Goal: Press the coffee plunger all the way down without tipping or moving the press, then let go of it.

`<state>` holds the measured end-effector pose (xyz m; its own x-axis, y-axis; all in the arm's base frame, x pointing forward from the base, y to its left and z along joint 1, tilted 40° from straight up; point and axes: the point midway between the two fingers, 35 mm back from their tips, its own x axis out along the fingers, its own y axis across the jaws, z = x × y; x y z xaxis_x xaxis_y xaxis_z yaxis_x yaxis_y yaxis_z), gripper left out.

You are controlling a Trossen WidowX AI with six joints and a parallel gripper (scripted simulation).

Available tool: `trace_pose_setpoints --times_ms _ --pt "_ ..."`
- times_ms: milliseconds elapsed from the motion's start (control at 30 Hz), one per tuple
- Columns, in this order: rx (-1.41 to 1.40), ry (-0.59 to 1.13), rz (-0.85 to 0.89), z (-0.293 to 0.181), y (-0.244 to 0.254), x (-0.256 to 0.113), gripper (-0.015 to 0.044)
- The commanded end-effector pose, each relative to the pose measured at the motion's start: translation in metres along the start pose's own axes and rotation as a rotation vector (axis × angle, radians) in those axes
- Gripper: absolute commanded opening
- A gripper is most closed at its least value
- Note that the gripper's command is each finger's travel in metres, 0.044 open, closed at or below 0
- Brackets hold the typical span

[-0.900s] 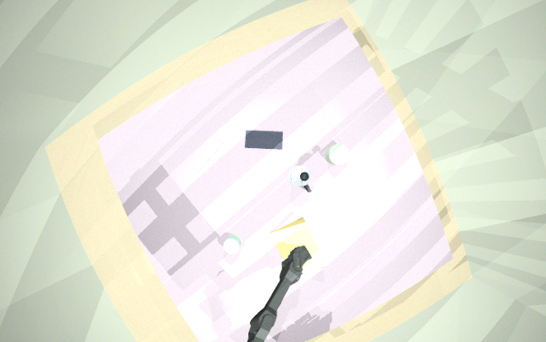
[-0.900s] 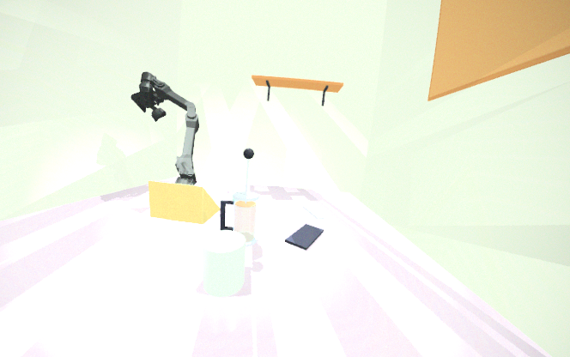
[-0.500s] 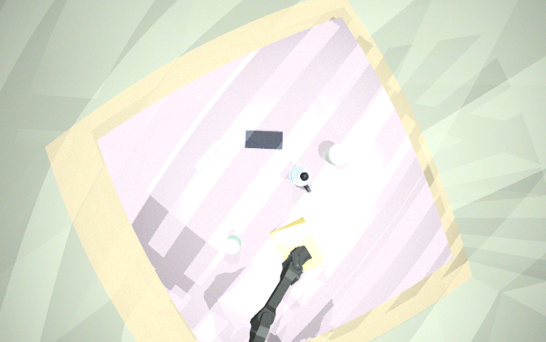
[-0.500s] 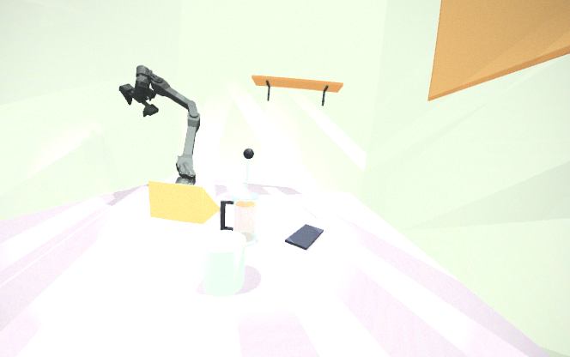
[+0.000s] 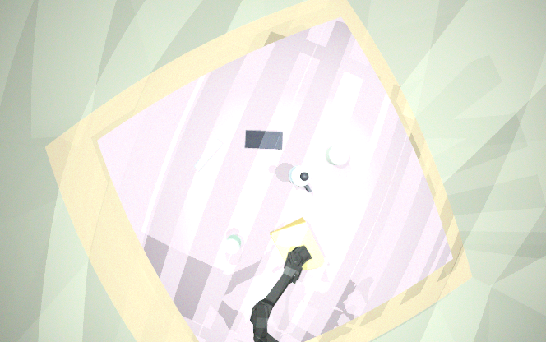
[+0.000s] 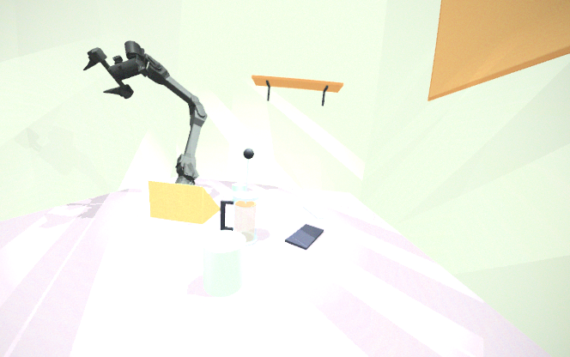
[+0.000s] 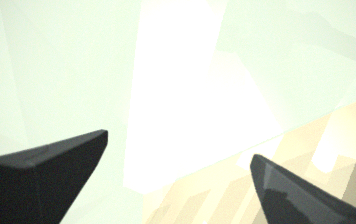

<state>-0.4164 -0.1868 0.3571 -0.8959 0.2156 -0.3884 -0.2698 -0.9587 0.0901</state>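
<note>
The coffee press (image 5: 295, 177) (image 6: 245, 220) stands upright, a clear glass body with a dark handle (image 5: 308, 188) (image 6: 222, 215). Its plunger is raised: the black ball knob (image 5: 304, 176) (image 6: 248, 154) sits on a thin rod high above the lid. My gripper (image 6: 94, 80) (image 7: 180, 148) is wide open and empty. It is high up, well above and away from the press, on the handle side in the exterior view. In the top view the arm's end is over the yellow block, and the fingers cannot be made out. The press is not in the wrist view.
A yellow block (image 5: 293, 238) (image 6: 176, 202) stands near the press. A pale green cylinder (image 5: 339, 155) (image 6: 222, 266) is beside the press, and another (image 5: 233, 245) is farther off. A dark flat slab (image 5: 263, 140) (image 6: 305, 236) lies nearby. A wall shelf (image 6: 297, 83) is behind.
</note>
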Motion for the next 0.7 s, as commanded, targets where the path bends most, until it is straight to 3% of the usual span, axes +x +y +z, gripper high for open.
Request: trace_pose_setpoints --times_ms 0,333,667 --pt "-0.128 0.101 0.179 -0.043 0.041 -0.023 0.0440" --pt "-0.488 0.356 0.674 -0.166 0.115 -0.123 0.0440" --pt "-0.862 0.578 1.179 -0.282 0.118 -0.253 0.0440"
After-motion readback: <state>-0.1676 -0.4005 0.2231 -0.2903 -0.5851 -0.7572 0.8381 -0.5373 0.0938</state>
